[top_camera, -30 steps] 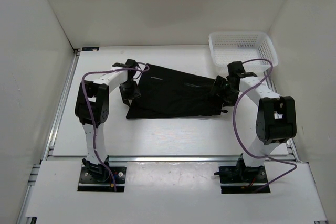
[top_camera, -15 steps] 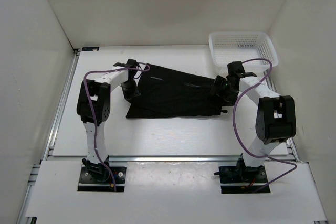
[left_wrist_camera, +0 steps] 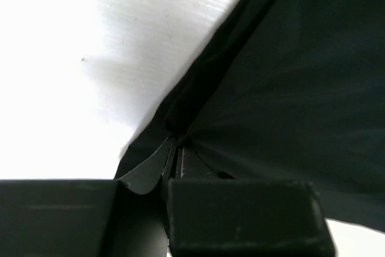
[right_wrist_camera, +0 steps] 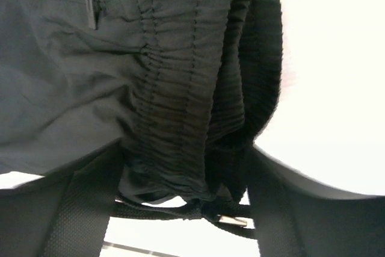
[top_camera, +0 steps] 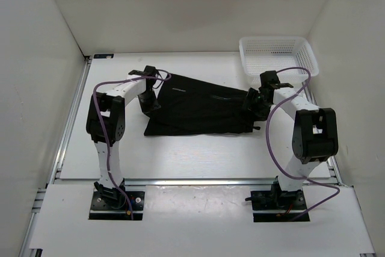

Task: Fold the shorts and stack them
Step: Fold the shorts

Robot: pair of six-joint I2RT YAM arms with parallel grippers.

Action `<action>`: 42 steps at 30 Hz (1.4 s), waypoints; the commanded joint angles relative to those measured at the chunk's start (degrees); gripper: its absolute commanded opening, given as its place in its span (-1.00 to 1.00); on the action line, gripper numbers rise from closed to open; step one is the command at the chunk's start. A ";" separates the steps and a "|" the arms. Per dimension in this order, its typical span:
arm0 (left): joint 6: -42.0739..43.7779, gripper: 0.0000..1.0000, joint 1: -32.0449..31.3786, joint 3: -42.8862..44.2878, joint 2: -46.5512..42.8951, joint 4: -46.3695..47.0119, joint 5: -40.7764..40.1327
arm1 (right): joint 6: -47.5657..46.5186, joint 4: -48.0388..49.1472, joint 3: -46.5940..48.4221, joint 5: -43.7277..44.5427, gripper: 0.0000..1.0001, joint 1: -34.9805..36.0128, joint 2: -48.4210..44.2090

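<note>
The black shorts (top_camera: 192, 109) lie spread across the middle of the table, waistband to the right. My left gripper (top_camera: 148, 102) sits at their left edge. In the left wrist view it (left_wrist_camera: 171, 148) is shut, with a fold of the shorts (left_wrist_camera: 289, 88) pinched between the fingertips. My right gripper (top_camera: 254, 103) is at the waistband end. In the right wrist view it (right_wrist_camera: 186, 197) stands open, with the gathered elastic waistband (right_wrist_camera: 180, 88) and a drawcord bunched between the two fingers (right_wrist_camera: 78, 209).
A white mesh basket (top_camera: 307, 58) stands at the back right, just beyond the right arm. White walls enclose the table on three sides. A metal rail (top_camera: 72, 112) runs along the left edge.
My left gripper has closed on the shorts' left edge and shifted slightly toward the back. The right jaws have narrowed a little around the waistband.
</note>
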 commanded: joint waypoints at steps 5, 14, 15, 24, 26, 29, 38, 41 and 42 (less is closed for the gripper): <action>0.26 -0.79 -0.27 2.43 -7.62 -1.94 -1.22 | -0.01 1.75 2.80 -0.31 -0.79 -0.23 0.84; 0.26 -0.79 -0.27 0.95 -10.52 -2.47 -1.22 | -0.01 1.75 0.96 0.83 -1.00 -0.23 -0.83; 0.26 -0.79 -0.27 0.41 -11.14 -2.99 -0.43 | -0.01 1.75 0.96 0.83 -1.00 -0.23 -0.83; -0.26 -0.79 -1.32 -12.22 -22.83 -2.99 1.95 | -0.01 1.75 -2.03 2.85 -1.00 -0.23 -3.64; -0.27 -0.79 -1.32 -14.87 -24.41 -2.99 1.95 | -0.01 1.75 -2.73 3.46 -1.00 -0.23 -4.17; -0.89 -0.79 -1.85 -19.62 -26.61 -1.85 4.14 | -0.01 1.75 -4.23 4.69 -1.00 -0.23 -4.17; -10.36 -0.79 -14.14 -28.32 -33.73 -2.47 4.94 | 1.04 2.81 -6.25 5.75 0.24 -0.23 -5.40; -11.60 -0.79 -18.10 -31.74 -32.60 -1.85 4.94 | 1.57 3.33 -6.77 5.15 0.72 -0.23 -5.40; -12.22 -0.79 -19.16 -32.28 -31.81 -1.85 5.54 | 1.57 3.33 -6.78 5.14 0.82 -0.23 -5.40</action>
